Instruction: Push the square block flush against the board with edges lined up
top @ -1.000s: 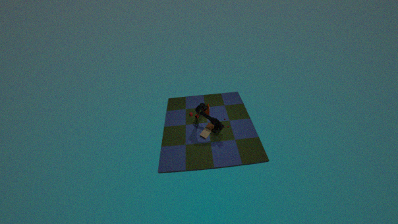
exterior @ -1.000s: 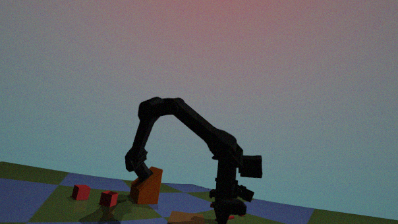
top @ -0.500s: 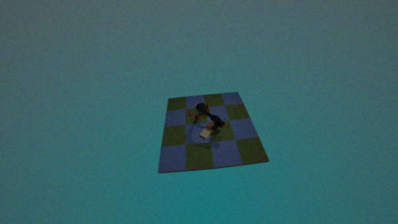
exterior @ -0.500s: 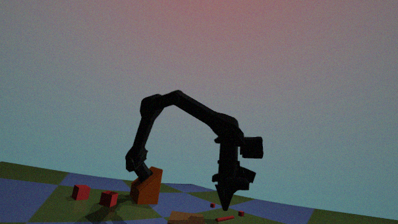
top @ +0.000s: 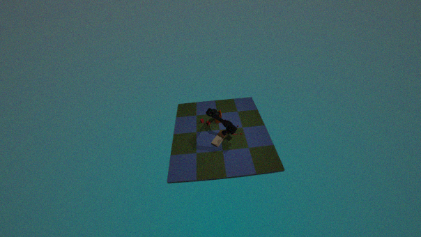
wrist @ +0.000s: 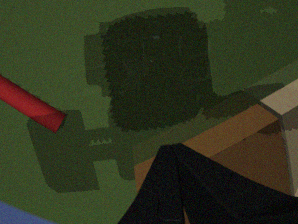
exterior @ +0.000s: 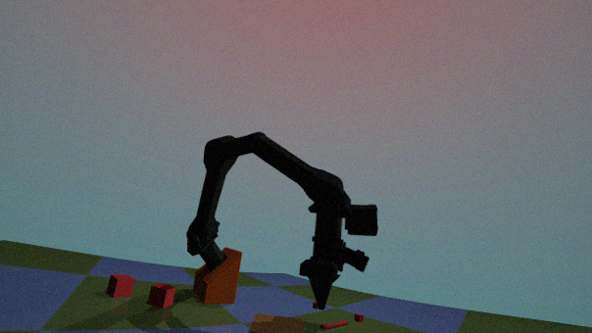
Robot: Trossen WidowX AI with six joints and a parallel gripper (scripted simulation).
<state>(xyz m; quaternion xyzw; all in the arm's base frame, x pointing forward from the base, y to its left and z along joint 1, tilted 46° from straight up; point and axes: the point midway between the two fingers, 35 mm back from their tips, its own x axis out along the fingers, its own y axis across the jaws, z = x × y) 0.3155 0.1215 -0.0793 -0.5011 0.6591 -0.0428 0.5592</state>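
A brown part (top: 220,134) (exterior: 279,324) (wrist: 227,132) and a pale part (top: 217,141) (wrist: 288,102) lie flat, end to end; which is the square block is not plain. In the wrist view they meet at a dark seam, and their far edges look roughly in line at the corner. The rest of the seam is cut off by the frame, so full contact cannot be told. My gripper (top: 224,133) (exterior: 321,308) (wrist: 170,153) is shut and empty, pointing down. Its tip is above the floor, over the brown part's far edge in the wrist view, and hides some of that part.
A red stick (exterior: 334,324) (wrist: 30,102) lies beyond the brown part. Small red cubes (exterior: 359,317) (exterior: 316,306) are near it. Two larger red cubes (exterior: 121,286) (exterior: 162,295) stand beside the orange arm base (exterior: 222,281). All are on the checkered floor (top: 209,164).
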